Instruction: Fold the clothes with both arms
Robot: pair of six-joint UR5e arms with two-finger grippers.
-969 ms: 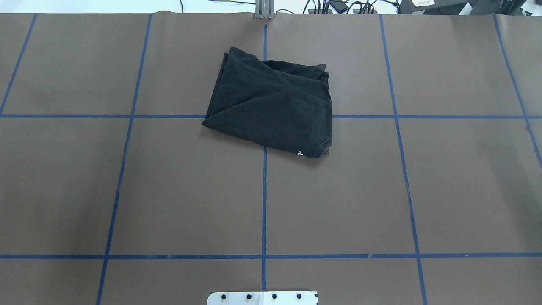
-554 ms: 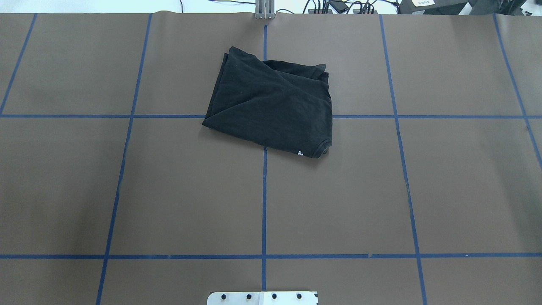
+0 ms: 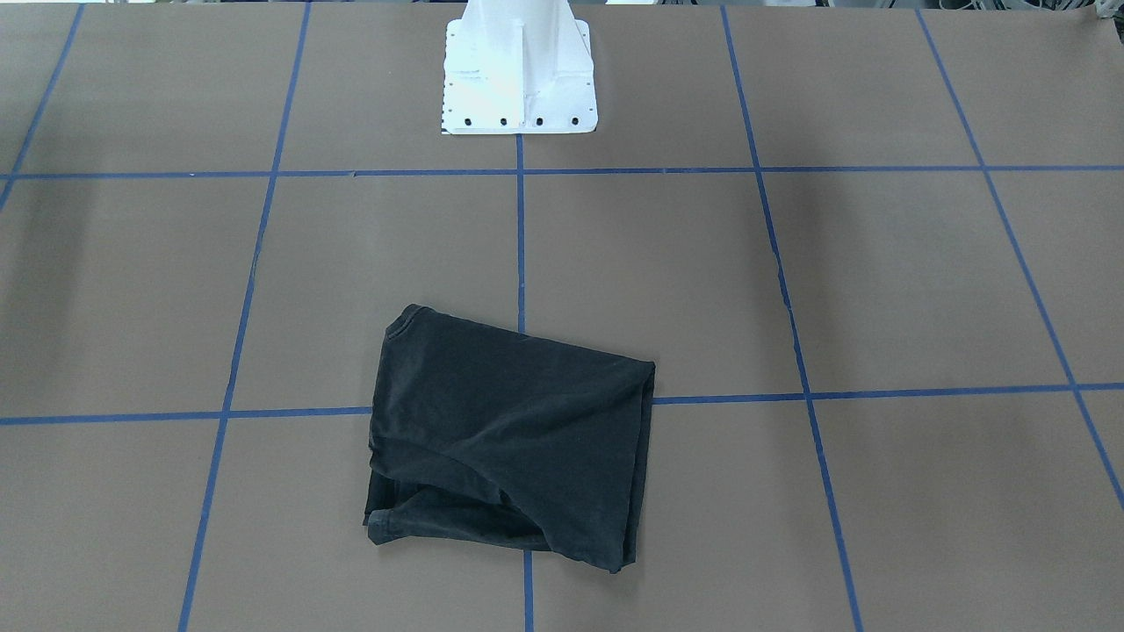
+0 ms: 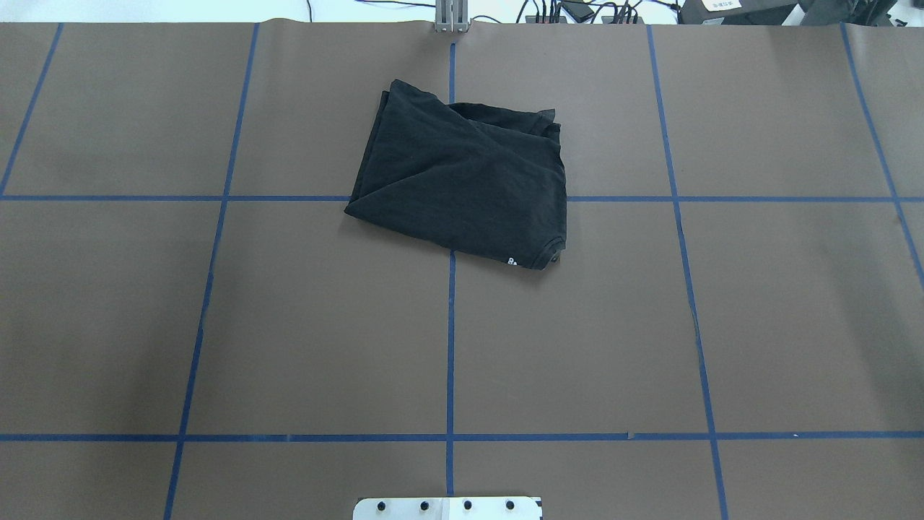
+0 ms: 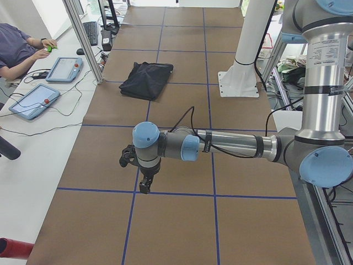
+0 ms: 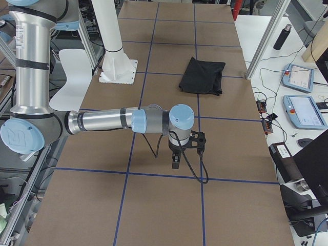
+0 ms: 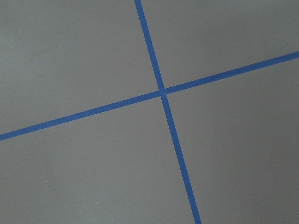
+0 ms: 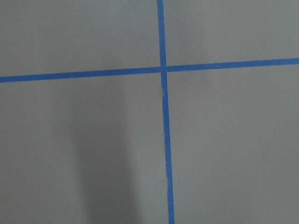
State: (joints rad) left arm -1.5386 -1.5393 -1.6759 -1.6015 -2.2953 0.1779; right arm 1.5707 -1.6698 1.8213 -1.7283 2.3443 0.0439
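"So, where is the shirt on your feed?"

"I have the shirt [image 4: 462, 184] at the upper middle of the overhead frame. It lies flat on the counter [image 4: 289, 325], folded into a rough rectangle with the plain black side up. It sits across the crossing of two blue tape [image 4: 450, 347] lines, and a small white mark [image 4: 512, 261] peeks out at its lower right edge."

"And the arms?"

"Neither touches it. In the left side view my left arm [image 5: 231, 146] reaches level across the middle of the frame. The left claw [image 5: 144, 185] points down over the counter, left of centre and low. It is well apart from the shirt, which sits near the top of that frame. In the right side view the right arm [image 6: 102, 121] reaches out the same way. The right claw [image 6: 175, 161] hangs over the counter just below the frame's centre, and the shirt lies well above it in the picture."

"Are the claws wide or narrow?"

"I cannot tell for either. They show only in the side views, small and dark. Both wrist cameras give me just brown counter and a tape cross."

"Anything else around?"

"The white pedestal [image 3: 518, 79] stands at the top middle of the front view. A person [image 5: 16, 47] sits at the upper left of the left side view, with two tablets [image 5: 65, 69] nearby."
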